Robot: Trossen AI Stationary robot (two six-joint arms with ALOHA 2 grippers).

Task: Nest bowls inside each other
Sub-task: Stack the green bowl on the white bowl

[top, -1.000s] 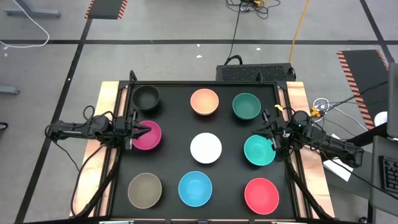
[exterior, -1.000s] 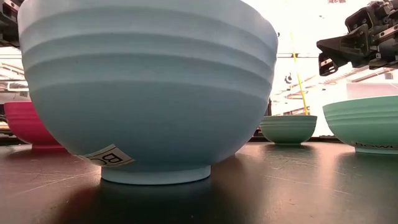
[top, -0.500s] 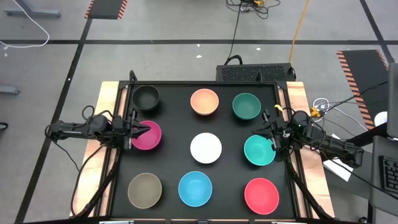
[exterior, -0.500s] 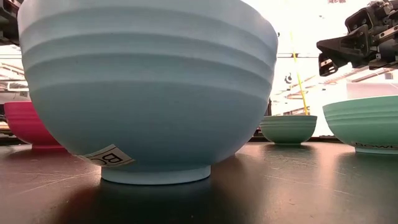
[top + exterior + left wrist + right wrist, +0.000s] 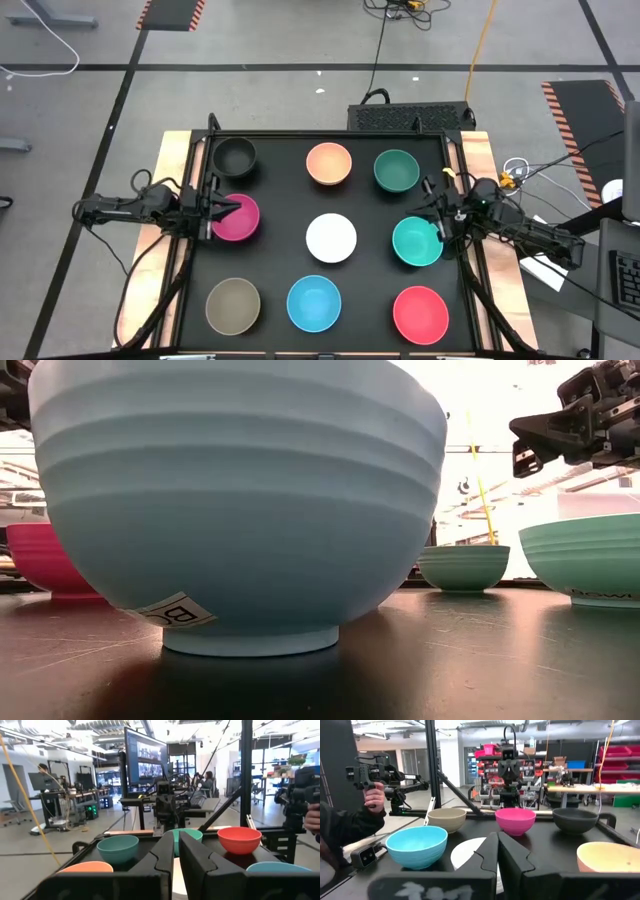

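Observation:
Nine bowls stand apart, upright on their bases, in three rows on the black table: black, peach-orange and dark green at the back; magenta, white and teal in the middle; olive-brown, light blue and red in front. My left gripper hovers shut above the magenta bowl's left rim, pointing level toward the table's right. My right gripper hovers shut above the teal bowl's right rim, pointing left. Neither holds anything.
Wooden boards and a black frame border the table. A person's hand with a hand-held device shows beyond the table's near-left side. The light blue bowl fills most of the low view.

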